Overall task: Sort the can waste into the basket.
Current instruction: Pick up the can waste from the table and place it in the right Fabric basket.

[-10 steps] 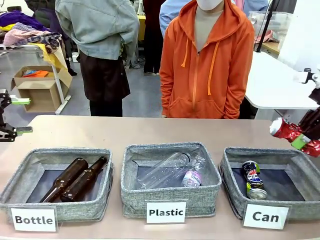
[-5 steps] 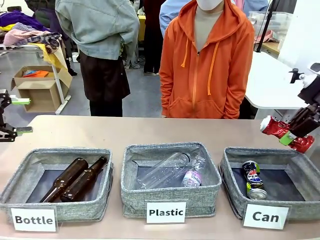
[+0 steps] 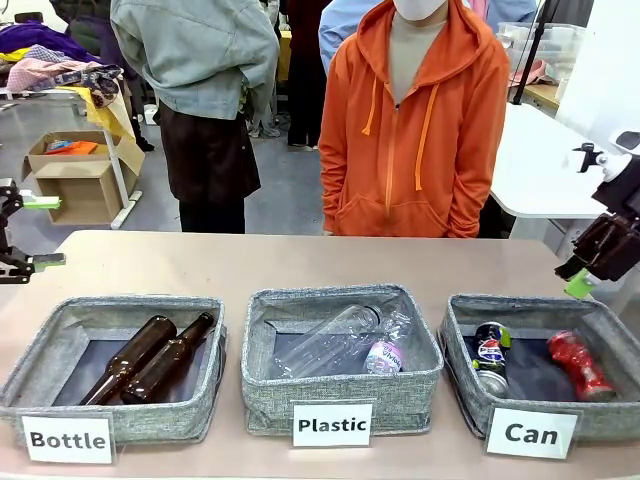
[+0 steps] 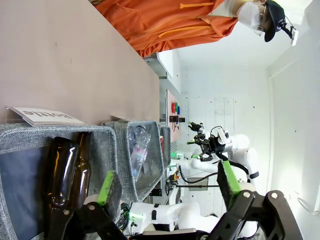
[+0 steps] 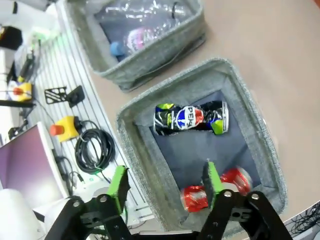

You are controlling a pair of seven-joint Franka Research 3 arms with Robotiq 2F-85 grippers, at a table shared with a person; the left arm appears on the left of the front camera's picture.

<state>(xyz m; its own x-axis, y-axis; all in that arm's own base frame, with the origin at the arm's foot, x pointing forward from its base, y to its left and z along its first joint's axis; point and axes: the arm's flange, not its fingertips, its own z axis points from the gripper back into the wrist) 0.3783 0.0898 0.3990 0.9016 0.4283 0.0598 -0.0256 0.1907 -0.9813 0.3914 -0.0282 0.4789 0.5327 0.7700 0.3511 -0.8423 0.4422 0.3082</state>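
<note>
— Cans?
— 2, both lying inside the "Can" basket. Black-blue Pepsi can near the left wall, dented, silver end facing front. Red can by the right wall, crumpled, lying on the dark lining.
— Right gripper?
— Hanging above the basket's far right corner, jaws spread, holding nothing. In the right wrist view, green pads parted over both cans.
— Left gripper?
— At the table's left edge, fingers apart, empty.

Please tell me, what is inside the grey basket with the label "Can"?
Inside the Can basket lie two cans on the dark lining: a black-blue Pepsi can and a red can. In the right wrist view, a finger of the right gripper covers part of the red can.
</note>
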